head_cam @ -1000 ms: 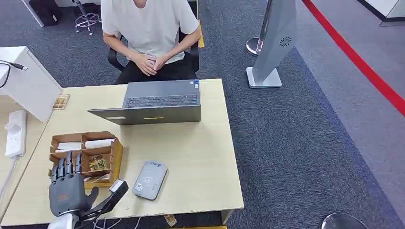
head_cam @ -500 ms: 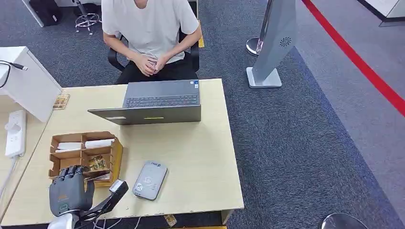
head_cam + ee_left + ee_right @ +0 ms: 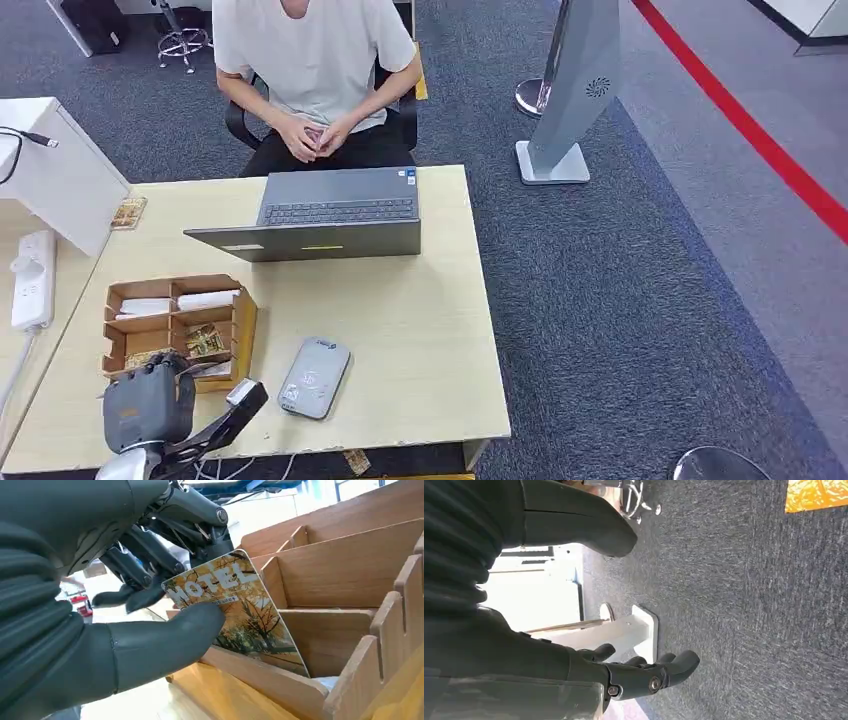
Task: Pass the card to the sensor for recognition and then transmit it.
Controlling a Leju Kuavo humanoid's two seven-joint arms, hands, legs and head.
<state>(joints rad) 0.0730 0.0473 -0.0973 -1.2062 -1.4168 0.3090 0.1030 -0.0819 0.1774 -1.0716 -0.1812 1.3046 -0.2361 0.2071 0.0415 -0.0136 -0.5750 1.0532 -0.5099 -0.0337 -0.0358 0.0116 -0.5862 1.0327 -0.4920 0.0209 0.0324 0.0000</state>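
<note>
Grey carpet w/ a red stripe upper right surrounds the light wood table (image 3: 420, 330); a person sits behind the laptop (image 3: 330, 215) at top centre. Step in hand, by my read: getting the card (image 3: 235, 615) out of the wooden organizer (image 3: 235, 330) at lower left. Left hand (image 3: 140, 405) is curled over the box's near slot, thumb and fingers clamped on the card, which is partly inside the slot. Next probably: lift clear, carry to the grey sensor (image 3: 314, 377) just right of the box. Right hand (image 3: 644, 675) hangs over carpet, fingers loosely apart, holding nothing.
</note>
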